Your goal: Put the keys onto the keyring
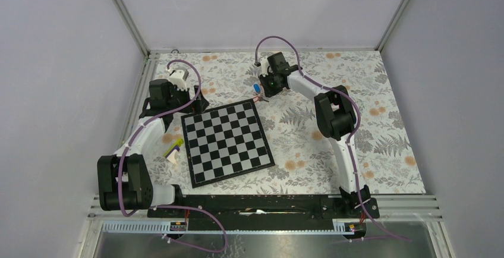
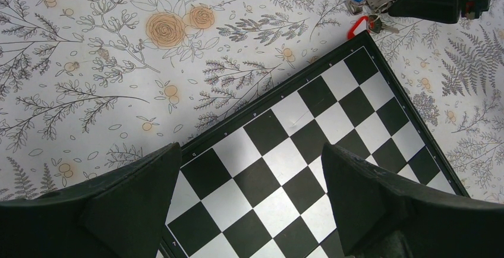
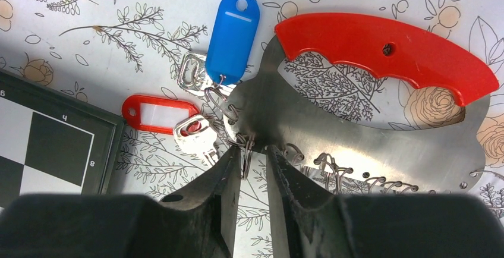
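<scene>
Floral tablecloth (image 1: 380, 121), overhead: chessboard (image 1: 229, 142) lies just left of right gripper (image 1: 265, 93). Left wrist: left gripper (image 2: 251, 157) fully spread, empty. Right wrist: jaws nearly closed astride wire ring (image 3: 243, 145), grip unconfirmed; keys (image 3: 232, 38) ahead-left, keyring (image 3: 386, 50) ahead-right; centre wire before clamping

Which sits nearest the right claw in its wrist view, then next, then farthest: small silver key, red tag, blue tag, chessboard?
1. The small silver key, just left of the right claw.
2. The red tag, further left, and the blue tag, up ahead: too close to call.
3. The chessboard, at the far left edge.
</scene>
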{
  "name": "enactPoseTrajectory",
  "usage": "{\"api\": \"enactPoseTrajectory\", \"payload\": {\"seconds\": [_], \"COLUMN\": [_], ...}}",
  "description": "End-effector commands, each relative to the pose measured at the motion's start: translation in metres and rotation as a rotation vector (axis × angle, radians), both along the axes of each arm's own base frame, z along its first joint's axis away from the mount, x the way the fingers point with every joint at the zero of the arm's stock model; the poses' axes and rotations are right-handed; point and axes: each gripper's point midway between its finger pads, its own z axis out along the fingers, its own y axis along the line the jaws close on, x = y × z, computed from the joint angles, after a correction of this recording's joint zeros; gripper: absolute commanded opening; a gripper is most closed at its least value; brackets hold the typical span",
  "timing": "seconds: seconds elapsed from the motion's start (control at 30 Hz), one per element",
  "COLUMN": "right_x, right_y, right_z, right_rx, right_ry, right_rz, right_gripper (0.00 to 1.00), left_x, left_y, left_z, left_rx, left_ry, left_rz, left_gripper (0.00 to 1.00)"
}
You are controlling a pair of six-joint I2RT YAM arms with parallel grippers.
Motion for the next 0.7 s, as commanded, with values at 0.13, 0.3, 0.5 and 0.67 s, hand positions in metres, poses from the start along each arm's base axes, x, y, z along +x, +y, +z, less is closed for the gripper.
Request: {"api": "enactPoseTrajectory", "payload": {"seconds": [0.13,0.3,0.5,0.67], "right_x": [0.001,0.001,0.001,0.002], "right_y": [-0.002,-0.004,-0.006,-0.007], "right_z": [0.021,0.03,0.031,0.039], "right_rx": [-0.001,-0.004,-0.012,-0.012], "right_ry": [-0.033,-0.055,-0.06,-0.077], "right_rz": [0.001,0.004,0.005,0.005], "right_gripper": [0.26,0.24,0.17,0.11], "left_x": [0.012,0.012,0.011,0.011], "left_y": [-0.001,-0.001,-0.002,-0.002], "left_z": [0.023,0.025,0.027,0.027], "left_rx": [-0.001,-0.004,-0.005,-0.007], "left_ry": [-0.081,-0.085,-0.089,-0.09], "left_rz": [-0.022,-0.023,-0.025,-0.027], "left_gripper": [0.99,0.99,0.99,0.99]}}
